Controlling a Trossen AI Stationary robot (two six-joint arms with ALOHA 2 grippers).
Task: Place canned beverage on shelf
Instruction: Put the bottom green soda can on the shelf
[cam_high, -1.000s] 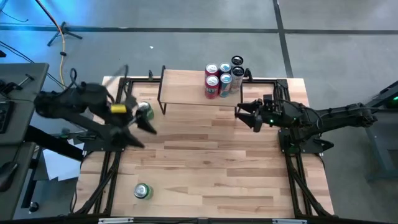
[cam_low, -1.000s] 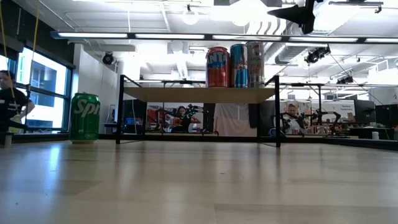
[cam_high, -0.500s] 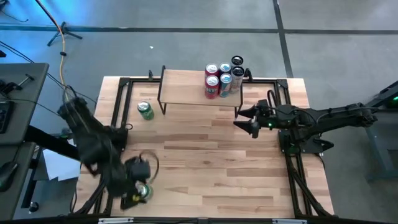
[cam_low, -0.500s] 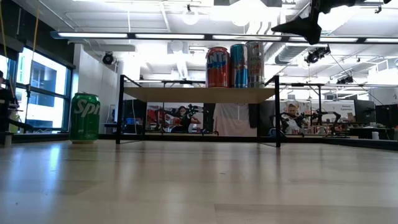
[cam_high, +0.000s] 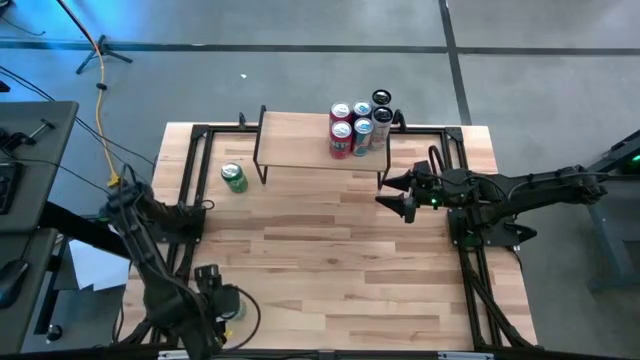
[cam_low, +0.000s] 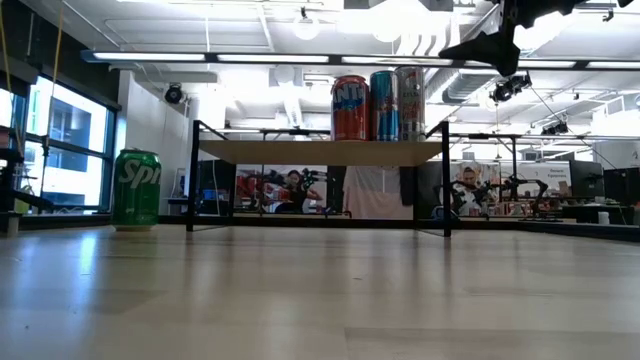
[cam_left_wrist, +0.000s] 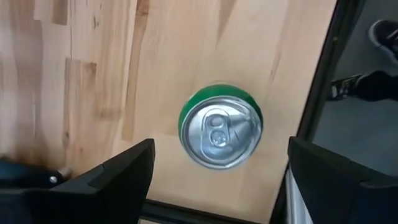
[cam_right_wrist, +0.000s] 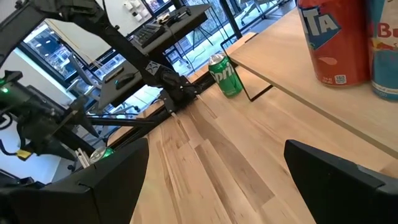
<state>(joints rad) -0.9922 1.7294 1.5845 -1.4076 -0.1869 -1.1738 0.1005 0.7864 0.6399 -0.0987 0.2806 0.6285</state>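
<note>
A green can stands upright on its base near the table's near-left corner, with its silver top showing. My left gripper hovers above it, open, one finger on either side, touching nothing; in the high view it hides most of that can. A second green can stands upright on the table left of the shelf. Several cans stand on the shelf's right end. My right gripper is open and empty, raised in front of the shelf's right end.
The shelf's thin black legs stand at the table's far side, with open room under the board. A black frame rail runs along the table's left edge beside the near can. The middle of the tabletop is bare wood.
My left gripper has swung from beside the far-left green can toward the table's near edge and now hangs over the near-left can. The far-left can stays standing. My right gripper has come down a little.
</note>
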